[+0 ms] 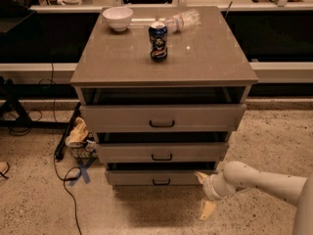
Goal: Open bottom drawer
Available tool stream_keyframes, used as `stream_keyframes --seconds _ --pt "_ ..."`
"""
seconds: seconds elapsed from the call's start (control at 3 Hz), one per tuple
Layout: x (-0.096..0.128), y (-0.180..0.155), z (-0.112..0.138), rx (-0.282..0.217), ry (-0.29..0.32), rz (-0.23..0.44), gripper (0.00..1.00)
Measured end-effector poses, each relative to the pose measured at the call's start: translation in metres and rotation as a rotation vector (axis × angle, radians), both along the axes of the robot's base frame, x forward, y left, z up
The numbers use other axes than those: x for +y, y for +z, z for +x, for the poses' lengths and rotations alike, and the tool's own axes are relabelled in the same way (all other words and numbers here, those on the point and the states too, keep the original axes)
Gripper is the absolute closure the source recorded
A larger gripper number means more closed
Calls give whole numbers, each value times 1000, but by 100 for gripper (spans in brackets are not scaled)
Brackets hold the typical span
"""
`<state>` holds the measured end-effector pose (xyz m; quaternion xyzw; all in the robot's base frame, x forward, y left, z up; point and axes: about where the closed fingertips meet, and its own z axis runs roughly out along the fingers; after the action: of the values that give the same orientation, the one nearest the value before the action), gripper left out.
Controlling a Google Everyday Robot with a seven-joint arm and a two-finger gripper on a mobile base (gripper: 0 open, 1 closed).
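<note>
Bottom drawer (129, 178), narrow, grey-beige and black-handled, sits just beside released end effector (202, 195).

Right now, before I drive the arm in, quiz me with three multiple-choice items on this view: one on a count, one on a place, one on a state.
1. How many things are on the cabinet top? A) one B) five C) three
2. Where is the end effector? A) above the cabinet top B) low, just right of the bottom drawer front C) behind the cabinet
3. How do the end effector's fingers stand? A) shut and empty B) spread apart, holding nothing C) shut on the bottom drawer

Answers:
1 C: a white bowl, a can and a plastic bottle lying on its side.
2 B: it hangs near the floor by the drawer's right end.
3 B: both fingers show, with a clear gap and nothing between them.
</note>
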<state>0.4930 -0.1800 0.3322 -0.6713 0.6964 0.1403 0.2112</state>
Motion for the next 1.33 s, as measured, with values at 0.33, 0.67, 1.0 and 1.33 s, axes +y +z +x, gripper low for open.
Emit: stream_keyframes --seconds 0.33,0.67,1.0,1.33 --pt "-1 -37 15 -46 37 -32 0" --pt "3 -78 35 -116 82 -72 0" --pt "11 -101 57 -178 105 -112 0" --pt "11 -101 57 -178 105 -112 0"
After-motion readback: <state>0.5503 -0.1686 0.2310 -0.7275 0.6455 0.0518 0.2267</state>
